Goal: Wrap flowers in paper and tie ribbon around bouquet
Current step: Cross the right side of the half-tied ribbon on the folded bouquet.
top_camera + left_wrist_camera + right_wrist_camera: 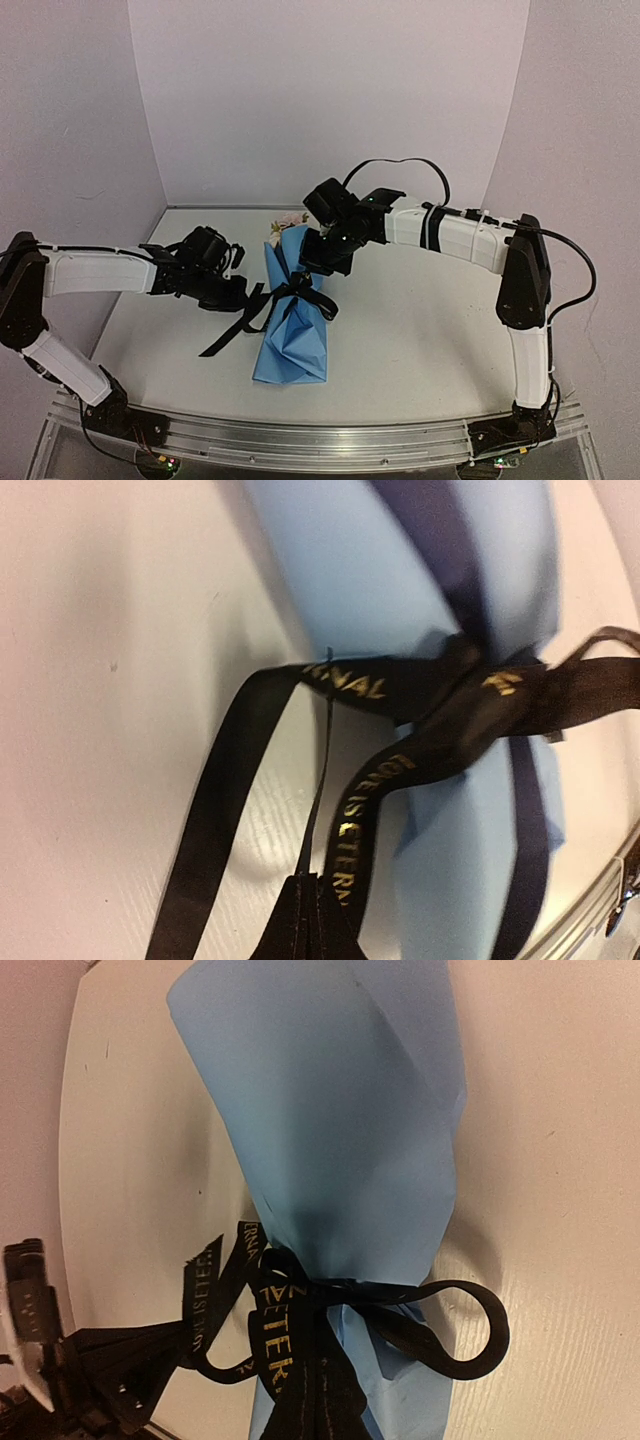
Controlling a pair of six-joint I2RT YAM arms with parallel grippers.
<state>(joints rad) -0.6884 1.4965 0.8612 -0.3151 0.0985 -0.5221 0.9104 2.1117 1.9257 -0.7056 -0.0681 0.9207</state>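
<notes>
The bouquet (pixel 292 335) lies on the table (pixel 420 340), its light blue paper (pixel 330 1110) wrapped round the flowers (pixel 290 219), whose pale heads peek out at the far end. A black ribbon (pixel 232 335) with gold lettering is knotted round the bundle's middle, with a loop (pixel 470 1330) on one side and tails trailing to the left. My left gripper (pixel 240 292) sits just left of the knot, shut on a thin edge-on ribbon (pixel 322 770) strand at its tips (pixel 310 895). My right gripper (pixel 322 262) hangs over the knot, shut on a lettered ribbon (pixel 275 1330) strand (pixel 320 1400).
White walls close in the table at the back and on both sides. A metal rail (pixel 300 440) runs along the near edge. The left arm's black wrist (pixel 30 1305) shows at the left edge of the right wrist view.
</notes>
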